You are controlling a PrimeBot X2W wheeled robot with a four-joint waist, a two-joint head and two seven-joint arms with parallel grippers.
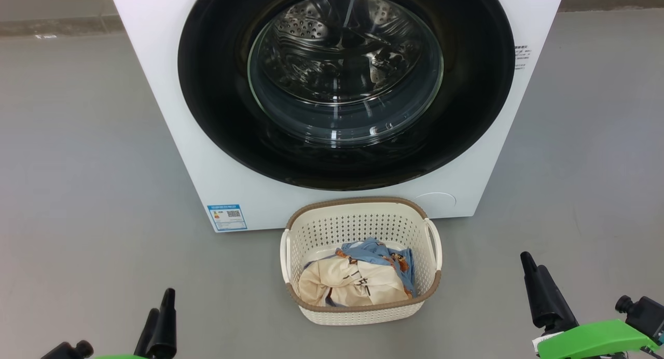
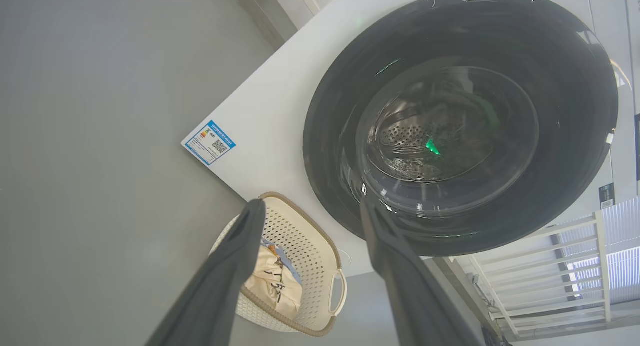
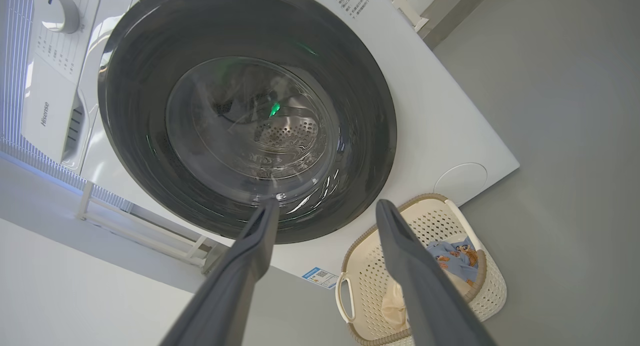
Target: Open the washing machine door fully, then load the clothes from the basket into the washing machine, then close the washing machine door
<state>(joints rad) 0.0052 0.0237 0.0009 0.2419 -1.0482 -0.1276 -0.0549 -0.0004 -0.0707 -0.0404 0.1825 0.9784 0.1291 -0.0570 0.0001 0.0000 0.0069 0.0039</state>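
Step 1 not yet started: the washing machine door (image 1: 345,73) sits shut, flush in the front of the washing machine (image 1: 155,63), steel drum visible through its glass. Door lies at 1 o'clock from the left pincer and 10 to 11 o'clock from the right, up and ahead, well apart from each. It is round, so no long axis; what matters is which rim edge carries the pull, and I cannot tell that from any view. Left pincer (image 1: 162,302) is at 7 o'clock of the head view, right pincer (image 1: 532,262) at 4 o'clock. The right one sits higher in that view, so I judge it slightly nearer the door's 3 o'clock rim. Both hold nothing. In the head view the fingers overlap side-on and the gap is hard to read, but each wrist view shows its 2 fingers spread wide. The basket (image 1: 358,221) stands on the floor (image 1: 78,193) just in front of the machine, between the 2 pincers, under the door's 6 o'clock edge, handles at 3 and 9 o'clock. The clothes (image 1: 358,278) lie inside it, cream piece in front, blue piece behind. The blue label (image 1: 226,217) marks the machine's lower corner at 9 o'clock of the basket. Right wrist view adds the control dial (image 3: 60,11) above the door; the head view crops that off.
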